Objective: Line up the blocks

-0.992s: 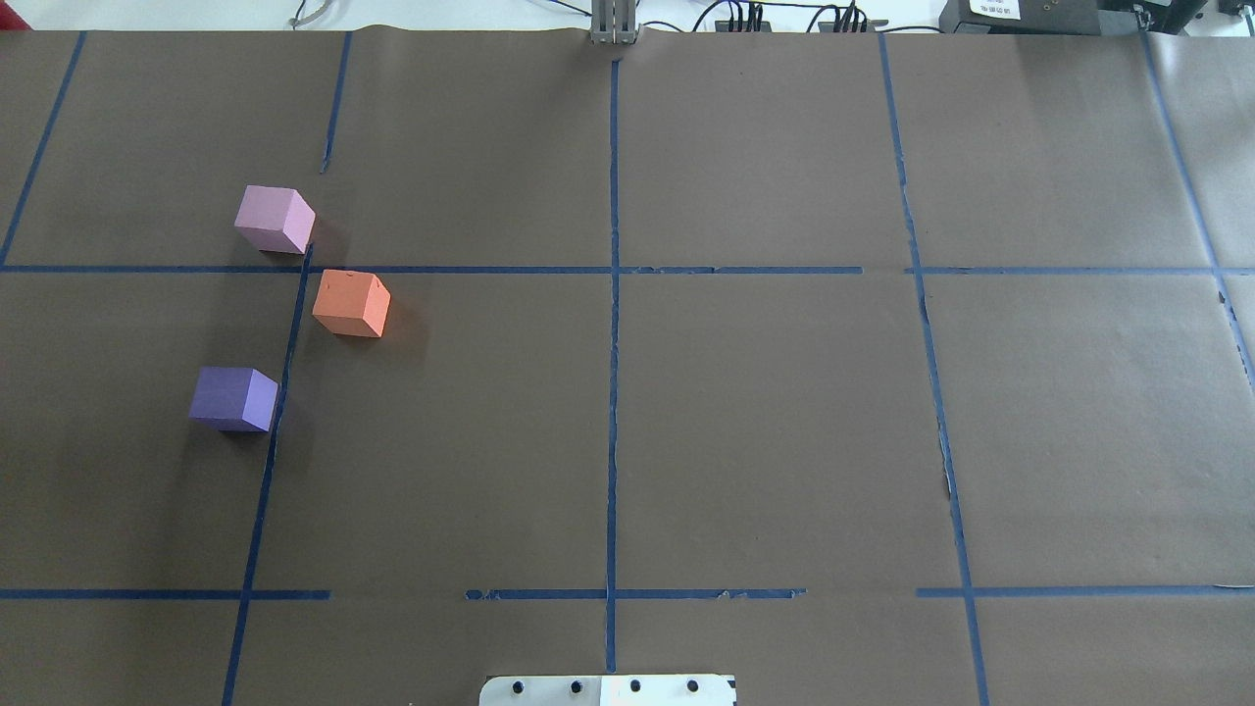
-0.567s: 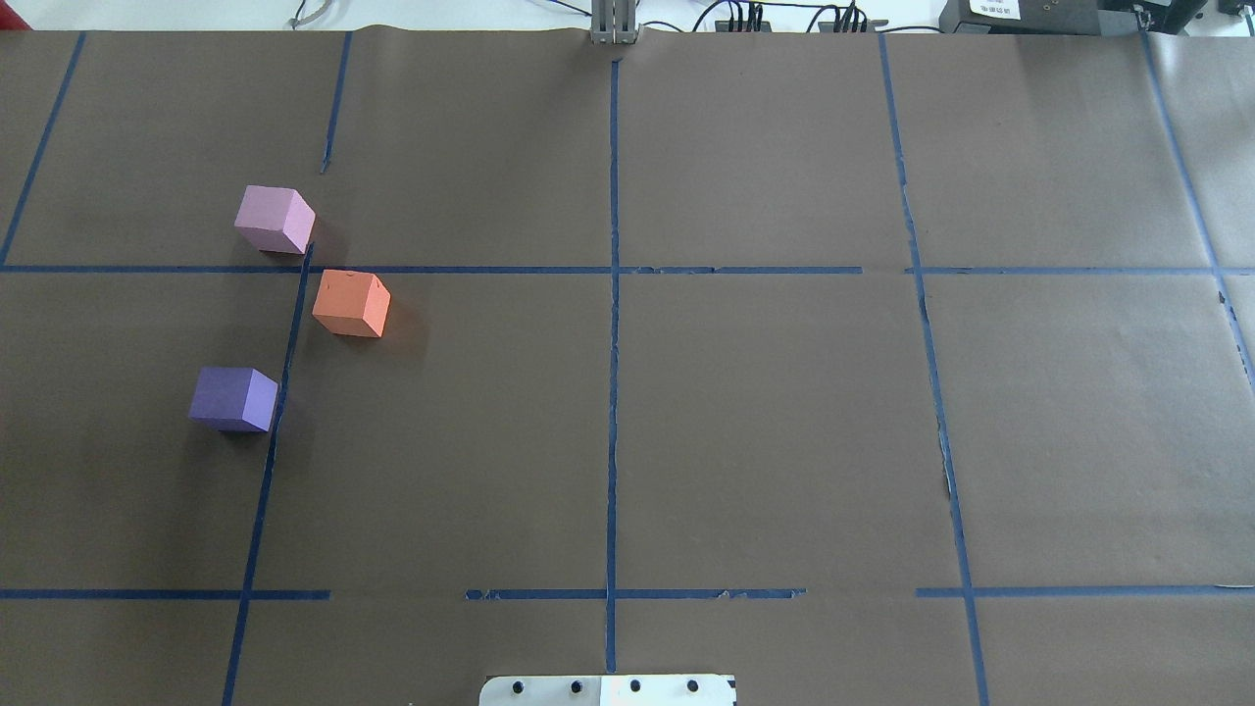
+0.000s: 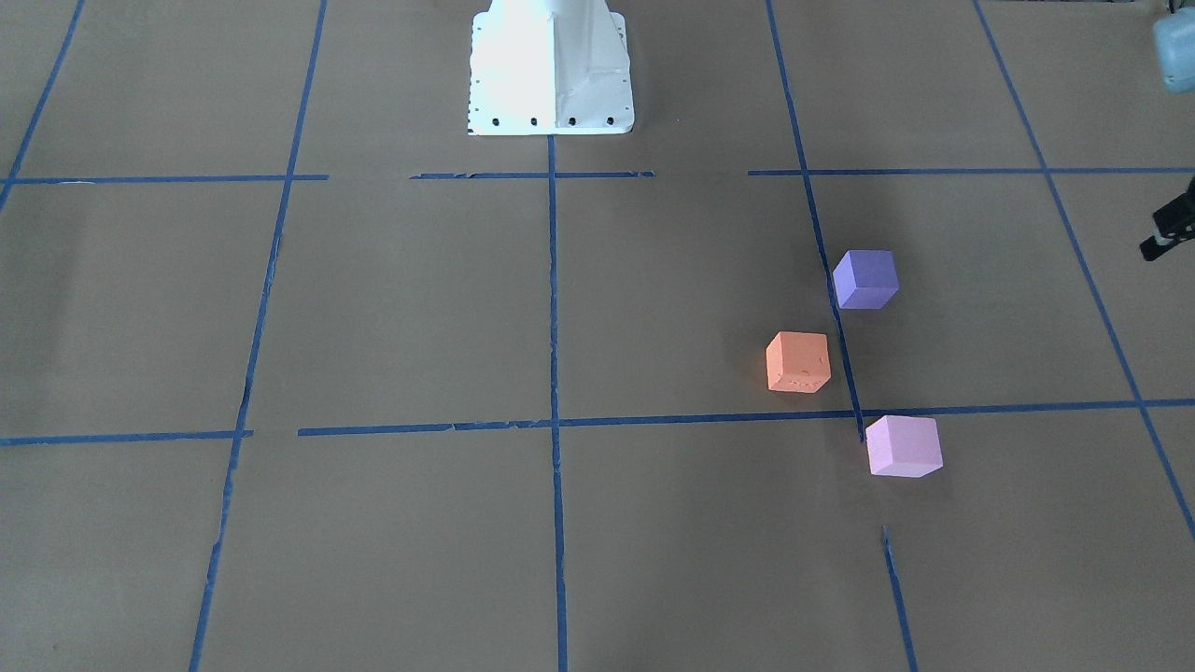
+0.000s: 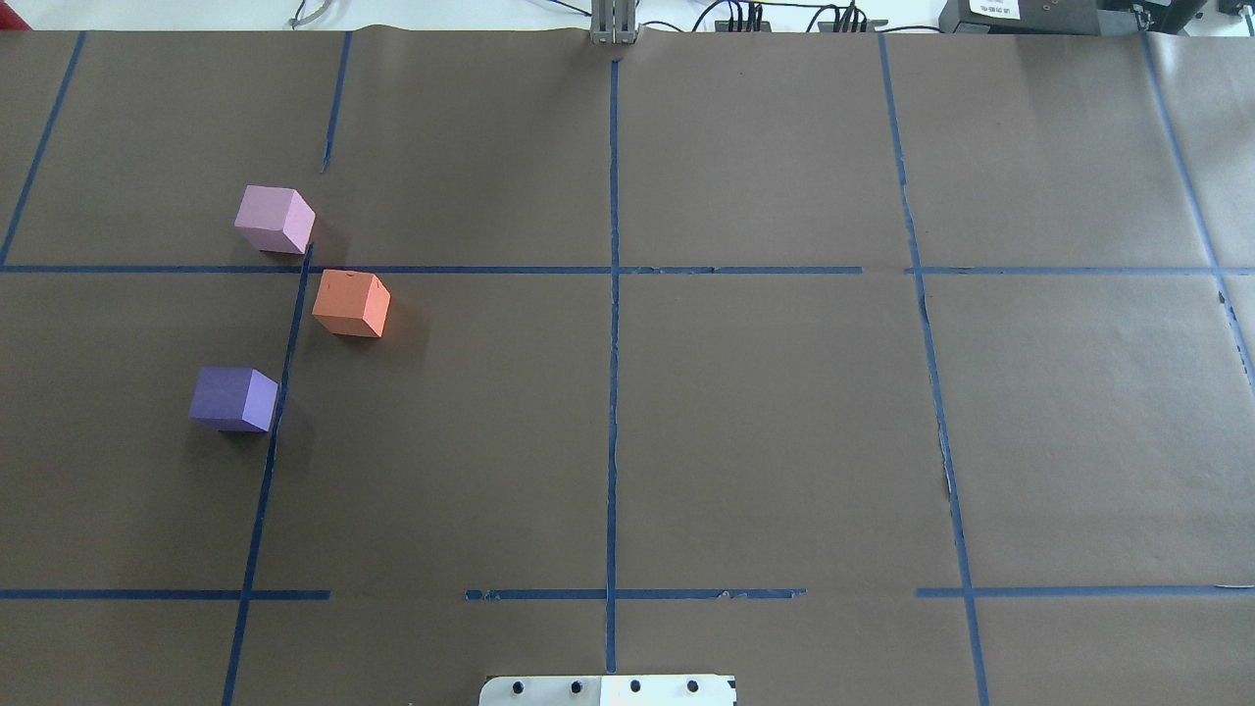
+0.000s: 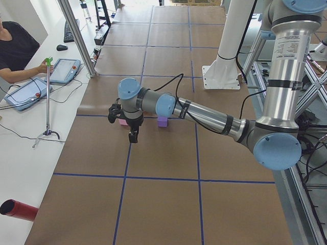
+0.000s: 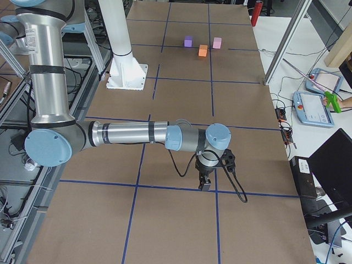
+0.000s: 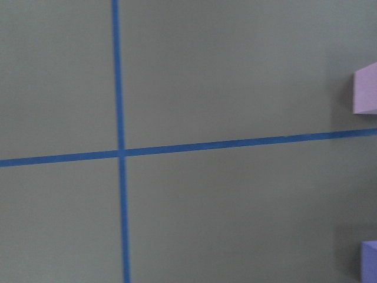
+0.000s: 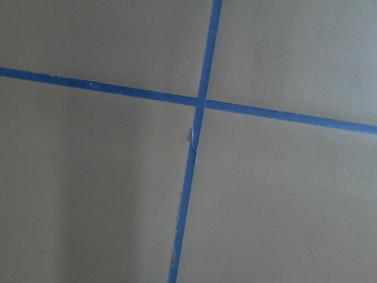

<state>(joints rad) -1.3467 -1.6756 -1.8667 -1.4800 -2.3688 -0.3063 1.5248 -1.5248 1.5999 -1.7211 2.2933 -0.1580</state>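
On brown paper, three staggered blocks

We see both arms built alike: left arm and right arm are brushed-silver tubes w/ pale blue round caps at the joints and thin black rings btwn sections. The thick upper tube of each carries small black print, too small to read. Left claw and right claw are black, each w/ a thin black cable curling off the wrist. The stand is glossy white, its foot plate edged w/ dark screws.
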